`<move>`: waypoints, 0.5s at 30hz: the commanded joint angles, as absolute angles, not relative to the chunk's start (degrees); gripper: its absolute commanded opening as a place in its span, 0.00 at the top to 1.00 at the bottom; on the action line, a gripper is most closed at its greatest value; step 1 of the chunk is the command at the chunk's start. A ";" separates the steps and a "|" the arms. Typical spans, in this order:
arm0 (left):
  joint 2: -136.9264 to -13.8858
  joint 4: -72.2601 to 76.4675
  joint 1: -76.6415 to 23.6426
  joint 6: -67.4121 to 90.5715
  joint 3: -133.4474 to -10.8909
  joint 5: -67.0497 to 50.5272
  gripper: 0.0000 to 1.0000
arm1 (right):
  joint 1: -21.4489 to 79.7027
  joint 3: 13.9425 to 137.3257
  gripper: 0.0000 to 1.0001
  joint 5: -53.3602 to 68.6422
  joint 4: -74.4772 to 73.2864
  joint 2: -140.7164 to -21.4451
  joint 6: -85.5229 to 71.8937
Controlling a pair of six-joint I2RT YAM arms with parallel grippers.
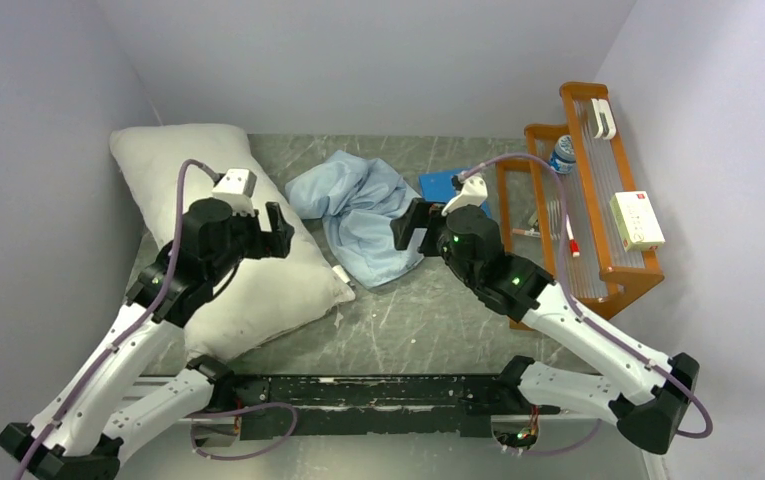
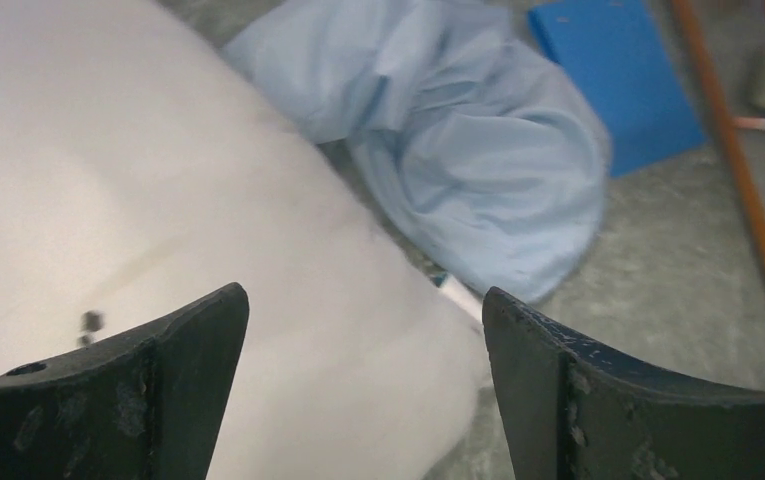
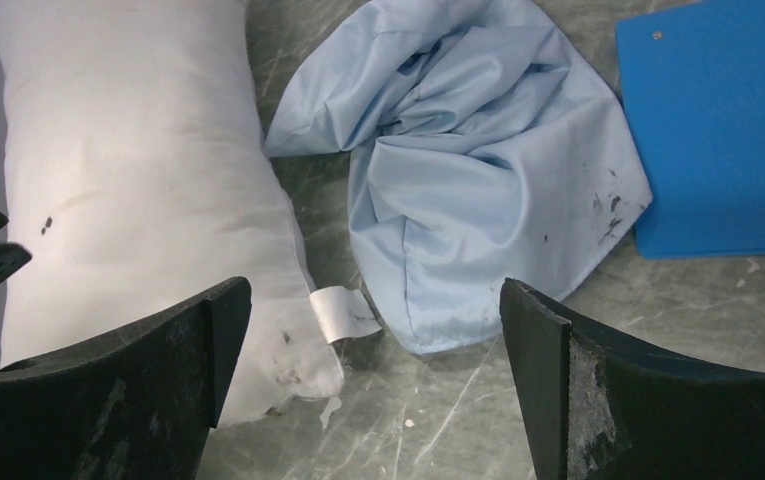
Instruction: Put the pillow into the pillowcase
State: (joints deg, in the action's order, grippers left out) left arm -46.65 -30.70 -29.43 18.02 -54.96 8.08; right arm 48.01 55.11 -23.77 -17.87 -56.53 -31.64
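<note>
The off-white pillow (image 1: pixel 258 285) lies along the table's left side, with a small tag at its right corner; it also shows in the left wrist view (image 2: pixel 158 200) and the right wrist view (image 3: pixel 138 170). The crumpled light blue pillowcase (image 1: pixel 363 215) lies at the table's middle, just right of the pillow; it shows in the left wrist view (image 2: pixel 468 140) and the right wrist view (image 3: pixel 468 170). My left gripper (image 1: pixel 280 230) is open and empty above the pillow (image 2: pixel 363 340). My right gripper (image 1: pixel 410 228) is open and empty above the pillowcase's right edge (image 3: pixel 373 350).
A flat darker-blue square (image 1: pixel 446 186) lies behind the pillowcase, also in the right wrist view (image 3: pixel 718 130). An orange wooden rack (image 1: pixel 598 190) with small items stands at the right. Grey walls enclose the left, back and right.
</note>
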 commanded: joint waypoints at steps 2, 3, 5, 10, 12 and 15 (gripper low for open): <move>-54.00 -37.77 -29.71 20.65 -60.32 27.94 0.12 | 48.32 54.63 0.00 -21.91 -12.25 -59.18 -30.87; -56.98 -39.69 -29.71 21.35 -61.53 31.00 0.12 | 48.34 54.59 0.00 -21.28 -11.30 -59.64 -30.46; -62.26 -42.62 -29.59 23.17 -63.56 35.92 0.10 | 48.33 54.66 0.00 -20.16 -9.62 -60.49 -30.15; -71.69 -41.83 -25.92 24.25 -64.22 39.48 0.05 | 48.30 53.63 0.00 -16.95 -5.26 -61.17 -28.21; -75.55 -41.54 -23.15 24.82 -63.87 40.64 0.05 | 48.33 52.30 0.00 -16.29 -2.69 -61.28 -27.64; -81.26 -41.76 -20.21 25.99 -62.93 40.42 0.06 | 48.34 51.65 0.00 -16.81 -0.75 -62.28 -26.89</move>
